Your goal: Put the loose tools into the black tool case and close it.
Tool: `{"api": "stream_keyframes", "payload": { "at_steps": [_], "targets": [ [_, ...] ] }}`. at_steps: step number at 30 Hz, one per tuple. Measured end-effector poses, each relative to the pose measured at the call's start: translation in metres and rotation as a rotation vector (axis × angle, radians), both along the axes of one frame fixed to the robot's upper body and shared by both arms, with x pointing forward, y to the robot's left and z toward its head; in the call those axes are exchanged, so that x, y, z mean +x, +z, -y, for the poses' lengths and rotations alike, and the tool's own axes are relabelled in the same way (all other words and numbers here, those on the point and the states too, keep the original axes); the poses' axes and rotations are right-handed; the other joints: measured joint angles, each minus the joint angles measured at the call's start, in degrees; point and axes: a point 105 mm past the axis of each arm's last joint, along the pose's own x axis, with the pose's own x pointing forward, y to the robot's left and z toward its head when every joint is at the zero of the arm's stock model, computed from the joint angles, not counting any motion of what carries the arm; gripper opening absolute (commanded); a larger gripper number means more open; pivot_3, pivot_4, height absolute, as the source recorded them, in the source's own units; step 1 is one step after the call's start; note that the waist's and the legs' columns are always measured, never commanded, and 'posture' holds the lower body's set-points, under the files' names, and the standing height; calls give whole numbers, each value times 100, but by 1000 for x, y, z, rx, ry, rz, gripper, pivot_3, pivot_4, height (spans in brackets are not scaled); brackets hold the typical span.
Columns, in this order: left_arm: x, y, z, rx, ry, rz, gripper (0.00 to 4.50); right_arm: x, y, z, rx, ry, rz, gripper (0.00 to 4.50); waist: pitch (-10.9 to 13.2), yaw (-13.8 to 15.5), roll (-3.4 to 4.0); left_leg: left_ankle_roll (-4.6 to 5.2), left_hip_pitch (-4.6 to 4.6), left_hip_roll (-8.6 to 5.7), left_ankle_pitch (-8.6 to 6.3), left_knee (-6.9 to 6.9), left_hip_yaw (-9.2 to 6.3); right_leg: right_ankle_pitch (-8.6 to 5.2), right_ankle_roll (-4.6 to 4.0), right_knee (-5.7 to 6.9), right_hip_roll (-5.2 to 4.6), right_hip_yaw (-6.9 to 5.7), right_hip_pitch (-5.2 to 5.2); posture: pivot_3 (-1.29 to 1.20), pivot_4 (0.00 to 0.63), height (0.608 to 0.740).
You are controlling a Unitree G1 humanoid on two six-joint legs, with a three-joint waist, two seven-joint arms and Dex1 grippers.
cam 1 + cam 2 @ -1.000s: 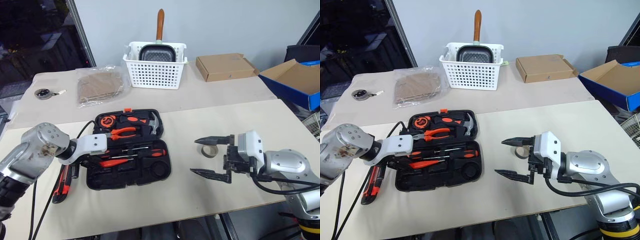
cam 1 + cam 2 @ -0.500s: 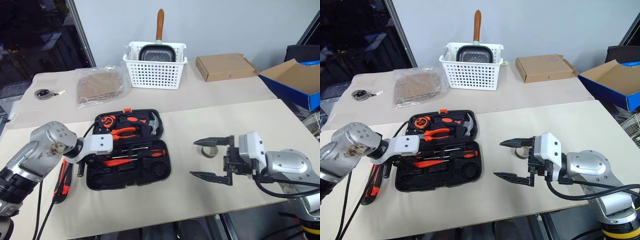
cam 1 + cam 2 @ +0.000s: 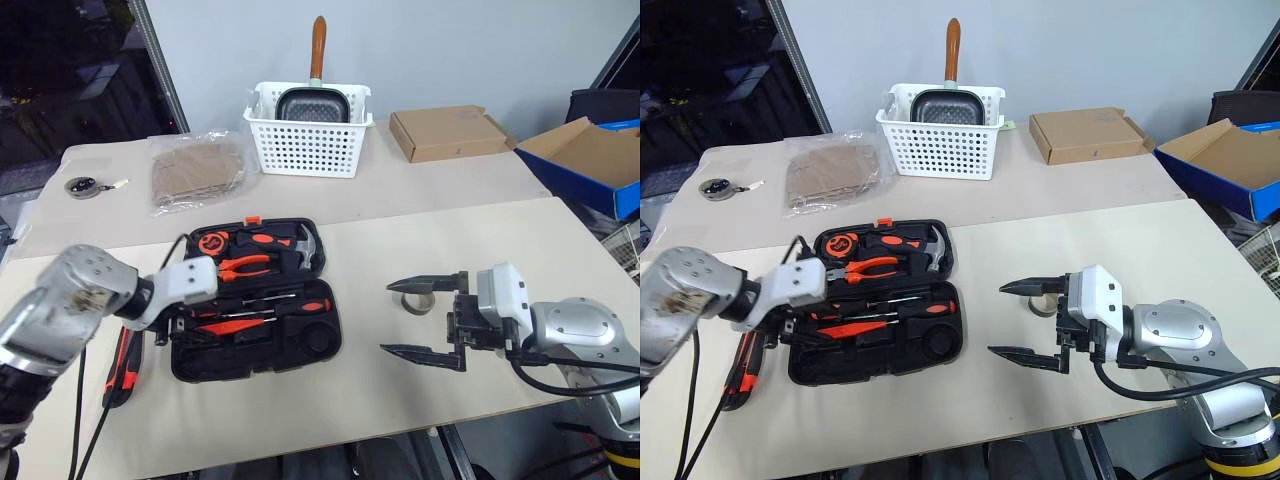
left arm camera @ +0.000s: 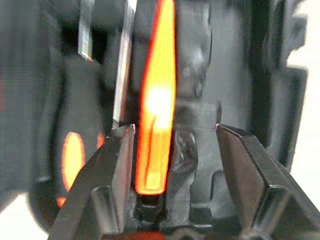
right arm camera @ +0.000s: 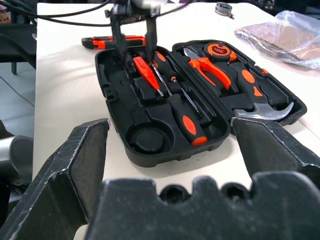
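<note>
Red screwdriver point(image 5: 145, 71) is lying seated in the black tool case point(image 3: 255, 338) between the left end effector point(image 5: 134, 34)'s parted fingers, so lifting straight up is advisable, while the right end effector point(image 3: 425, 318) is hovering wide open.

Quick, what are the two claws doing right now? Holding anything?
Left claw: open, holding nothing, poised over the red screwdriver lying in the black tool case.
Right claw: wide open, empty.

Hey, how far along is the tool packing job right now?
Done: two black-and-orange-handled screwdrivers and the slim red screwdriver lie in the open black plastic tool case. In hand: nothing; the left hand stands open over the red screwdriver, and the right hand is open too. Left: the orange-and-black utility knife beside the case, the small greyish tape roll by the right hand, then closing the lid.
</note>
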Motion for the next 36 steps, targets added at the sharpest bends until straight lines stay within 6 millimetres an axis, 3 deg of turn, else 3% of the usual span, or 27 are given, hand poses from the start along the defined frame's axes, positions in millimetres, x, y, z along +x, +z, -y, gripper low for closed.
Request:
{"api": "stream_keyframes", "payload": {
  "at_steps": [2,6,10,14,22,36],
  "targets": [
    [1,13,6,-127,35,53,1313,3,0,0,5,-3,-1,4500,0,2,0,0,0,0,0,0,1,0,0,0,0,1,1,0,150,740],
    [0,1,23,-269,57,63,47,7,1,-3,12,8,0,4500,-1,5,0,0,0,0,0,0,-1,1,-1,1,-1,1,3,0,150,740],
    [6,-16,42,-382,110,100,47,8,0,-3,12,9,-9,4500,-2,56,-4,0,-1,-2,0,3,-1,4,-1,2,-4,4,8,0,150,740],
    [2,-36,48,-431,166,99,47,8,0,-3,9,6,-8,4500,-4,56,-8,-1,1,-2,0,3,-1,7,-1,-1,-4,5,3,0,150,740],
    [2,-63,33,-432,223,185,47,7,-1,-2,6,-5,-5,4500,-13,82,-3,-3,17,-3,1,3,-1,8,1,-1,-7,3,48,0,150,740],
    [-8,-84,10,-431,269,290,47,7,0,-2,-1,-2,0,4500,-40,57,37,-4,98,-3,1,0,6,4,3,-2,-5,11,116,0,150,740]
  ]
}}
